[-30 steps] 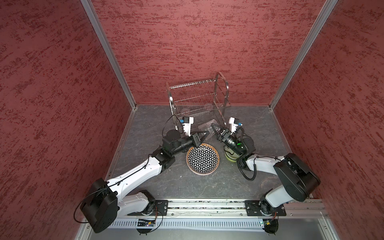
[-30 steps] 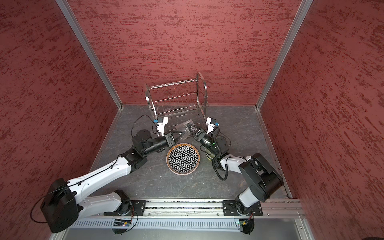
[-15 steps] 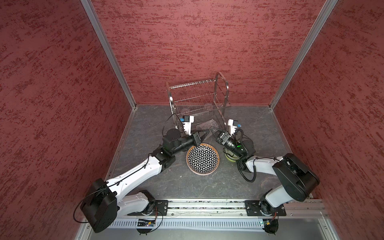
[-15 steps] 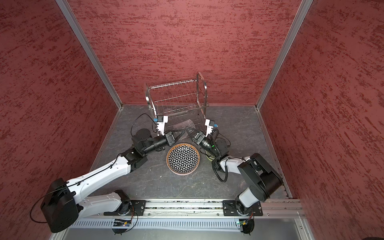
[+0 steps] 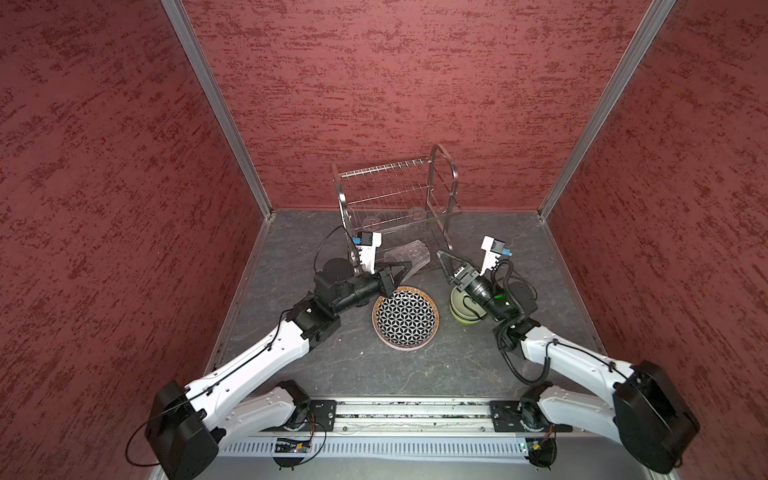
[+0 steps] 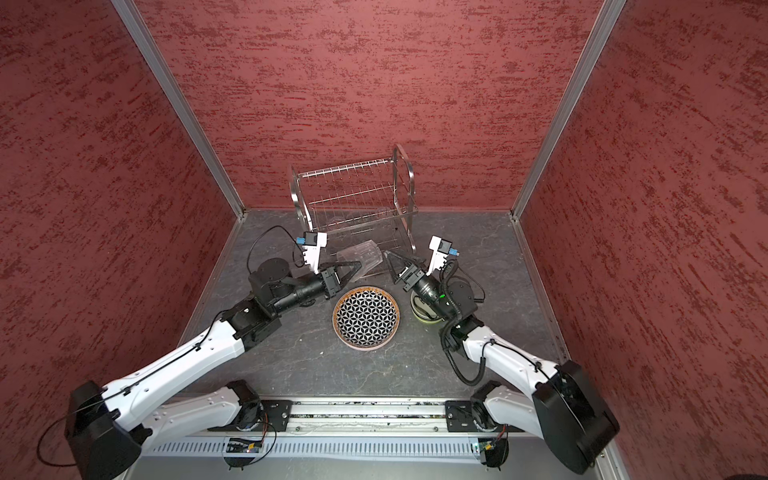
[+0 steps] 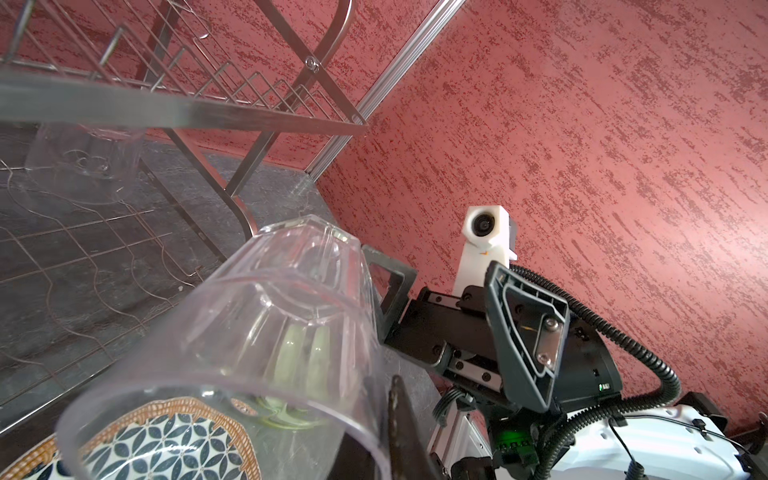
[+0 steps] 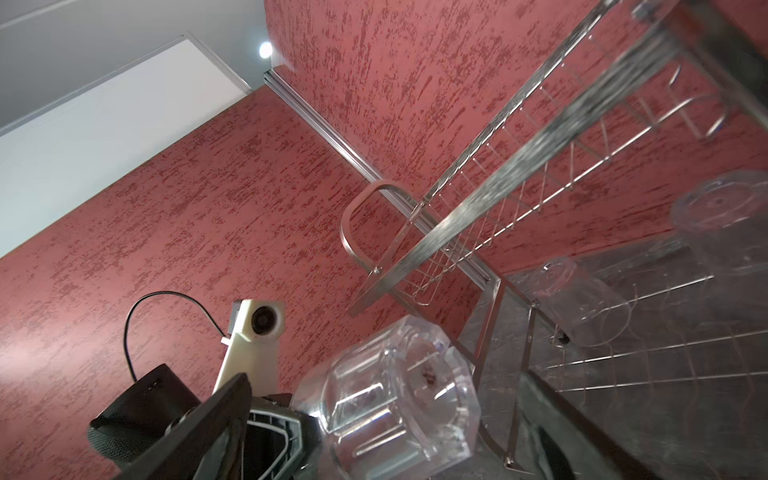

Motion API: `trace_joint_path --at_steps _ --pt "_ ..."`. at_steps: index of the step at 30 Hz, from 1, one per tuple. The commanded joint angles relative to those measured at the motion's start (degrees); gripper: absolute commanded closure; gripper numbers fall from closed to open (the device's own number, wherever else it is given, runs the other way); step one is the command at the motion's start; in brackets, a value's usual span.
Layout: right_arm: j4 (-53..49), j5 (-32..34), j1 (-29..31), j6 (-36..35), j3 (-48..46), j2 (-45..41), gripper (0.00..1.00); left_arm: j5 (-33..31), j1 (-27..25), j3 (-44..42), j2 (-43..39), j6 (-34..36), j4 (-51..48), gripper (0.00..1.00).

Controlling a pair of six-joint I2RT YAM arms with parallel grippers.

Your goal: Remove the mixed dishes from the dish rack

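Two racked tumblers (image 5: 415, 213) show faintly on the dish rack's (image 5: 444, 166) lower tier in both top views, while the left pincer (image 5: 400, 269) is clamped on a third tumbler (image 5: 413, 257), tilted just before the rack, and the right pincer (image 5: 448, 261) gapes beside it. We judge a glass mid-unloading, next needing upright placement on the bench (image 5: 332, 365). The left wrist view alone shows the grip at the rim; the right wrist view, both racked tumblers plainly.

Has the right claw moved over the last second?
Yes. The right claw has opened and eased slightly rightward, off the tumbler, judged against the dish rack beside it. The left claw holds the tumbler.
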Motion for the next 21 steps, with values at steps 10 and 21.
trace_joint_path --at_steps 10,21 --pt "-15.78 7.09 0.08 -7.48 0.78 -2.80 0.01 -15.34 0.02 10.95 -9.45 7.42 -34.99 1.00" --pt "-11.85 7.24 0.08 -6.79 -2.03 -2.62 0.01 -23.80 0.02 17.11 -7.77 7.94 -64.42 1.00"
